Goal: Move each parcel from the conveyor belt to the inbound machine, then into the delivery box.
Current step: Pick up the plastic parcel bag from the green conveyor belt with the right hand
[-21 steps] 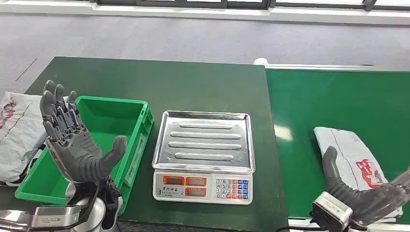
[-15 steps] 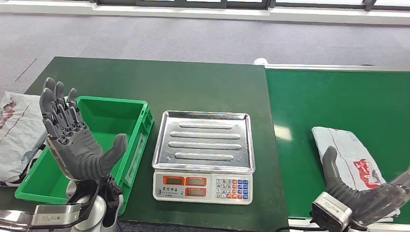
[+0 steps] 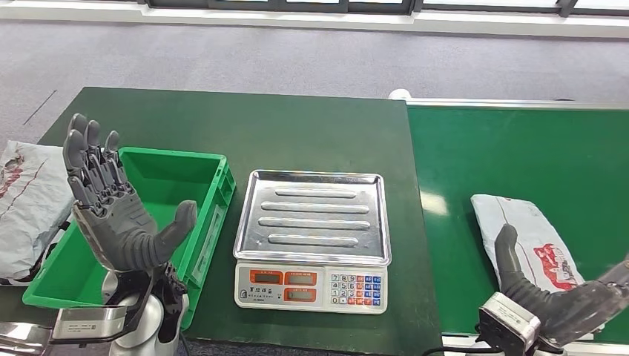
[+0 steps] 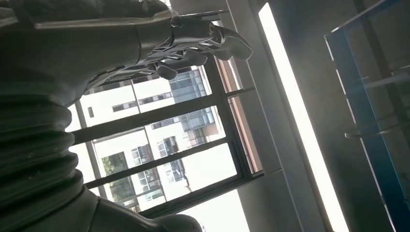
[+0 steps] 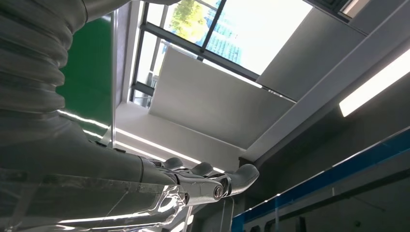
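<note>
We see our left hand [image 3: 122, 222] raised upright with its palm turned toward the middle of the scene, its dark grey fingers [image 3: 89, 159] straight and slightly fanned, the thumb stuck out to the side, and nothing in its hold. It stands in front of the near end of the green plastic delivery box [image 3: 204, 215], which sits on the dark green bench [image 3: 297, 133]; the silver wrist comes up from the lower edge of the head view. In the left wrist view the same fingers [image 4: 193, 41] reach out straight against windows and a ceiling light. Our right hand [image 3: 556, 297] lies low at the near right corner, palm up, with its thick grey thumb [image 3: 508, 256] pointing up and hiding part of the grey plastic mailer parcel with a red print [image 3: 530, 233]. The other fingers run out of the frame, so we cannot tell whether they close on the parcel; in the right wrist view they [image 5: 212, 181] look extended and only lightly curled. The parcel lies flat on the bright green conveyor belt [image 3: 519, 148], to the right of the bench. Between the box and the belt stands the inbound machine, a white electronic scale with a ribbed steel tray [image 3: 311, 215] and a keypad at the front. Another grey mailer bag [image 3: 30, 208] lies at the far left beside the box.
</note>
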